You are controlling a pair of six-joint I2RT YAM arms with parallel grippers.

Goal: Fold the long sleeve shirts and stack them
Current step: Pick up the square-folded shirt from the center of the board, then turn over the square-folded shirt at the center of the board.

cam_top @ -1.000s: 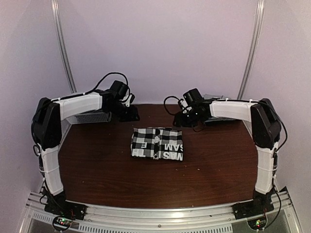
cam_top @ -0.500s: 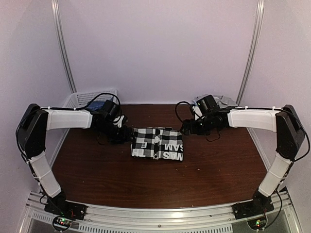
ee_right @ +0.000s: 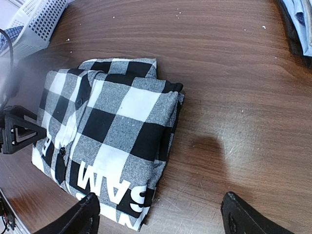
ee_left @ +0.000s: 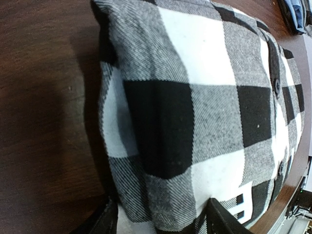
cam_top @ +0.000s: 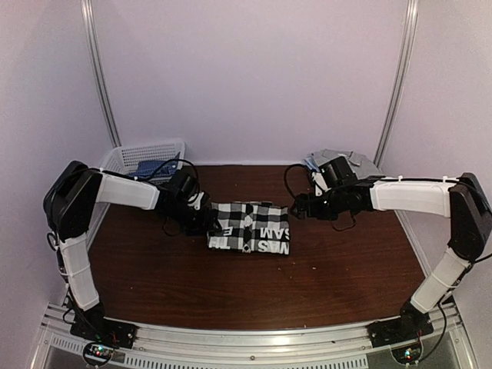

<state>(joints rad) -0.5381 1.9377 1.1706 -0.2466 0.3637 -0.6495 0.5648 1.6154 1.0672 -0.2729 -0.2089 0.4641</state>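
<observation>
black-and-white checked shirt [cam_top: 250, 228] lies folded in a block at the middle of the dark wooden table [cam_top: 346, 269], with lettering along its near edge. the left gripper [cam_top: 211, 223] has its jaws apart astride the shirt's left edge. the right gripper [cam_top: 296, 209] gapes wide just beside the right edge.

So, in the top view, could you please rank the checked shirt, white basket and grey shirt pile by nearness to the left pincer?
1. Checked shirt, right beside the left pincer.
2. White basket, back left.
3. Grey shirt pile, back right.
</observation>
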